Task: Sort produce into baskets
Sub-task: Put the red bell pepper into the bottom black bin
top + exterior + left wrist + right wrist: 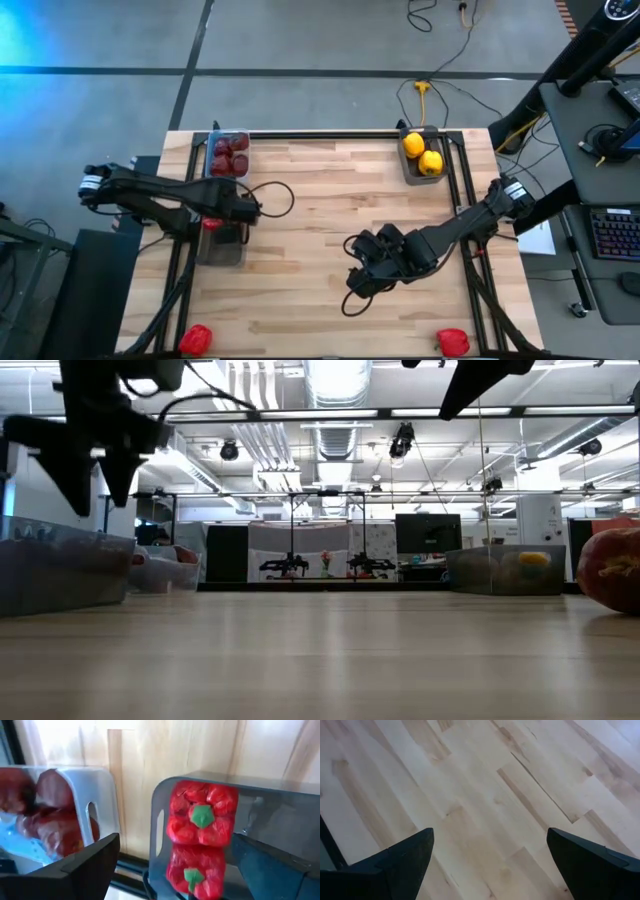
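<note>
1. Overhead, the left gripper (243,208) hung with fingers apart above a grey basket (221,247) at the table's left side, two red peppers (201,815) inside.
2. Beside it, another basket (226,153) held dark maroon fruits (230,157).
3. Mid-table, the right gripper (362,272) hovered spread over bare wood.
4. Yellow produce (422,153) sat in the far-right basket (408,166); two red peppers (196,339) lay at the near edge.

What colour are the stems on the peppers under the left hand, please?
Green, on bright red peppers; the left wrist view shows them best.
</note>
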